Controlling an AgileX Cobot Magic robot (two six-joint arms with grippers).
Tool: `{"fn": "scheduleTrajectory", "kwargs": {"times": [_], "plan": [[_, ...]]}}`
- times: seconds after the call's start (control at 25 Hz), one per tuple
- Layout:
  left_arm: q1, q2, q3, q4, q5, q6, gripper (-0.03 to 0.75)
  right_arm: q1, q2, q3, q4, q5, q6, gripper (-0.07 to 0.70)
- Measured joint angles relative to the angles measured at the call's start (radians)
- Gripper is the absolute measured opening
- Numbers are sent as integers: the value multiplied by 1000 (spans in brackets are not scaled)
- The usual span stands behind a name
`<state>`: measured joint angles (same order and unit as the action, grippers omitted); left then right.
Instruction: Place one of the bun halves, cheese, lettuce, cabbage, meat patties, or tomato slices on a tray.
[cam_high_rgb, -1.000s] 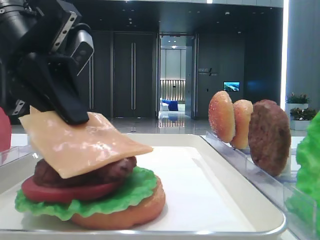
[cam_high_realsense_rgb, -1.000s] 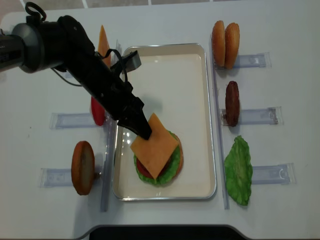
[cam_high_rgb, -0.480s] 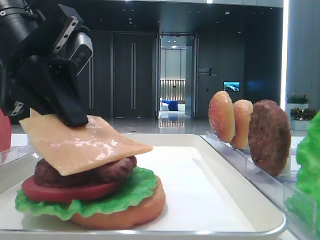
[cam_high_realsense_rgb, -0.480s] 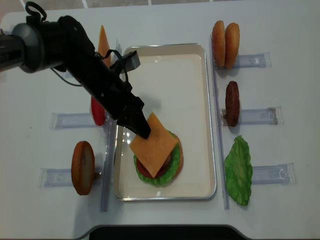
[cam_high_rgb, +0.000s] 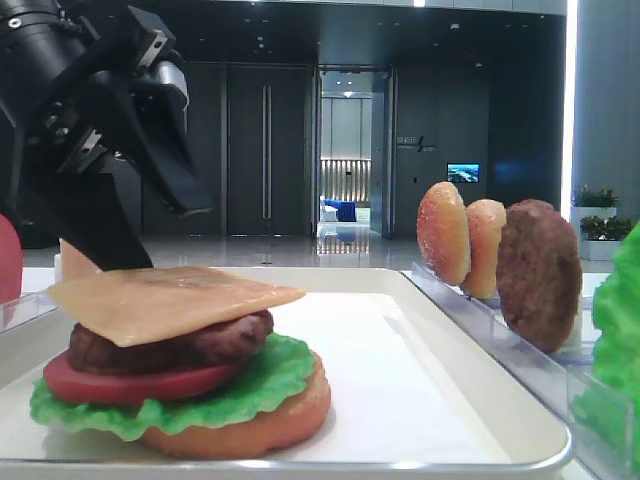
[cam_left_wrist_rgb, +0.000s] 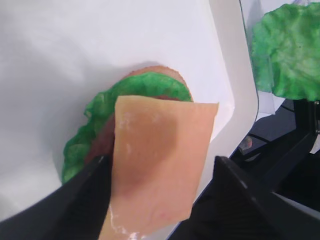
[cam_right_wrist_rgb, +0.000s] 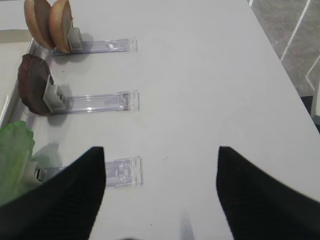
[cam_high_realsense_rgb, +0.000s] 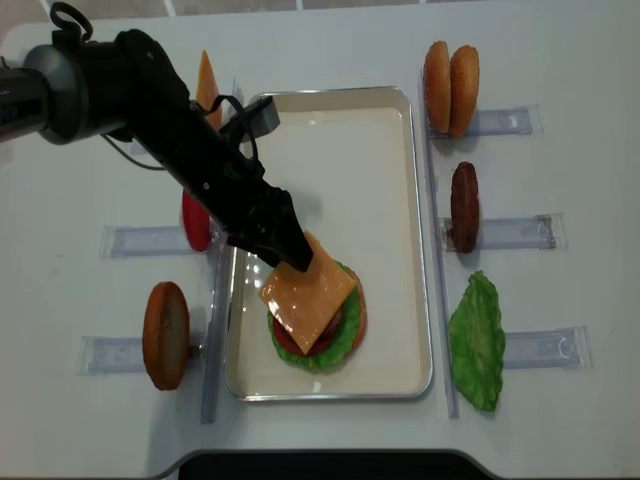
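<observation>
1. Cheese (cam_high_rgb: 165, 300): a pale orange-tan square slice lying flat on top of the stack, one corner overhanging toward the tray's near left side. Nothing grips it.
2. Stack beneath, top to bottom: meat patty (cam_high_rgb: 215, 342), tomato slice (cam_high_rgb: 120, 382), lettuce (cam_high_rgb: 255, 385), bun half (cam_high_rgb: 270, 425).
3. Tray (cam_high_realsense_rgb: 385, 200): white, rimmed; the stack sits in its near half, the far half bare.
4. Left gripper (cam_left_wrist_rgb: 157, 175): fingers apart, one on either side of the slice's edge, neither clamping it; in the side view the upper finger (cam_high_rgb: 165, 150) stands clear above the slice.
5. Right gripper (cam_right_wrist_rgb: 160, 195): fingers apart, holding nothing, over bare table beside the clear holder strips (cam_right_wrist_rgb: 95, 102).
6. Spares off the tray: two bun halves (cam_high_realsense_rgb: 450, 85), a patty (cam_high_realsense_rgb: 464, 205), a lettuce leaf (cam_high_realsense_rgb: 478, 340) on the right; a second cheese slice (cam_high_realsense_rgb: 206, 85), a tomato slice (cam_high_realsense_rgb: 193, 222), a bun half (cam_high_realsense_rgb: 166, 335) on the left.
7. Progress, as judged: the cheese appears placed and released; what remains is to draw the left arm away without dragging the slice.
</observation>
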<state>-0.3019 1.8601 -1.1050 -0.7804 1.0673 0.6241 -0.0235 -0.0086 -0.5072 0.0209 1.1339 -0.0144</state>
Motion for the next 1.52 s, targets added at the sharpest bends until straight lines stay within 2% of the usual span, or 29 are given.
{"fn": "scheduleTrajectory", "kwargs": {"times": [0.16,0.44,0.8,1.0,1.36,1.52], "plan": [[0,0,-54,29,43,-60,501,0,0,0,0,0,0,455],[0,0,-157,176,120,-191,503,0,0,0,0,0,0,455],[0,-33,-305,423,131,-382,503,0,0,0,0,0,0,455],[0,-84,-314,524,147,-455,503,0,0,0,0,0,0,455],[0,-144,-314,708,148,-510,503,0,0,0,0,0,0,455],[50,-171,-314,780,149,-537,503,0,0,0,0,0,0,455]]}}
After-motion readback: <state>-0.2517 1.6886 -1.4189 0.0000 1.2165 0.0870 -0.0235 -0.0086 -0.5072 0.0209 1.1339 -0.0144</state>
